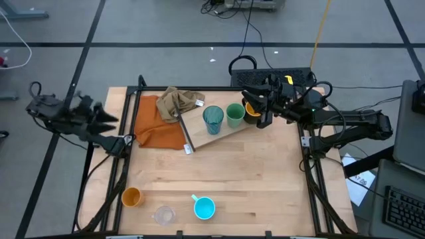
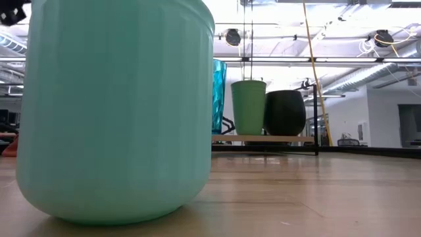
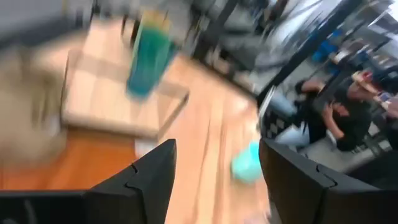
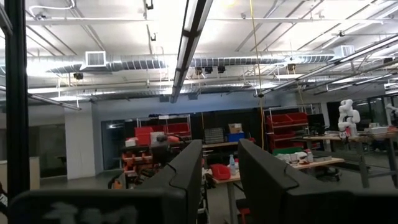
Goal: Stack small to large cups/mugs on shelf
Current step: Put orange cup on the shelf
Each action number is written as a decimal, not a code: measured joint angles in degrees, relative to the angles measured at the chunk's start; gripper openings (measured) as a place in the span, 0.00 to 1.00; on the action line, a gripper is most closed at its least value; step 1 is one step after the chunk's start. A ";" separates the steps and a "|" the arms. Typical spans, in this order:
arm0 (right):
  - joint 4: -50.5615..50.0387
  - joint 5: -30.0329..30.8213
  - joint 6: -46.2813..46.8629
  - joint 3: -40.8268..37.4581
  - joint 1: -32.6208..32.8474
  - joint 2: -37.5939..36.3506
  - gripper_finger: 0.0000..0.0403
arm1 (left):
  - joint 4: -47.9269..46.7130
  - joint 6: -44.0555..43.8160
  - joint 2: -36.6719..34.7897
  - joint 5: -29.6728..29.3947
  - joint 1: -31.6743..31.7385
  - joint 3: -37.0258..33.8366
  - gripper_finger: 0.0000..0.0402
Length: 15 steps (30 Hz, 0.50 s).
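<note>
On the wooden shelf (image 1: 222, 131) at the table's far middle stand a teal tumbler (image 1: 212, 119), a green cup (image 1: 235, 114) and a black mug (image 1: 251, 113) with a yellow inside, all upright in a row. Near the front edge stand an orange cup (image 1: 131, 196), a clear glass (image 1: 164, 214) and a light-blue mug (image 1: 204, 208). My right gripper (image 1: 255, 103) hovers over the black mug, pointing upward into the room, its fingers (image 4: 193, 171) slightly apart with nothing between. My left gripper (image 1: 109, 126) hangs open beyond the table's left edge, facing the shelf (image 3: 118, 102).
An orange cloth (image 1: 158, 125) and a crumpled tan cloth (image 1: 179, 101) lie left of the shelf, the tan one partly on it. Bare wood stretches across the table's middle. Seated people (image 3: 336, 109) show beyond the table in the left wrist view. Black frame rails run along both sides.
</note>
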 joint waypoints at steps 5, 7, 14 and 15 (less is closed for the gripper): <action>-0.04 0.00 -0.07 0.00 0.00 0.00 0.24 | -7.31 -11.30 2.27 9.63 0.13 -3.07 0.57; -0.04 0.00 -0.07 0.00 0.00 0.00 0.24 | -4.99 -12.52 4.59 12.03 0.13 -4.59 0.57; -0.07 0.00 -0.09 0.00 0.00 0.00 0.24 | -0.90 -6.57 19.63 24.40 -0.08 -6.07 0.57; -0.07 0.00 -0.11 0.00 0.00 0.00 0.24 | -0.88 -5.95 22.01 27.09 -0.19 -6.07 0.57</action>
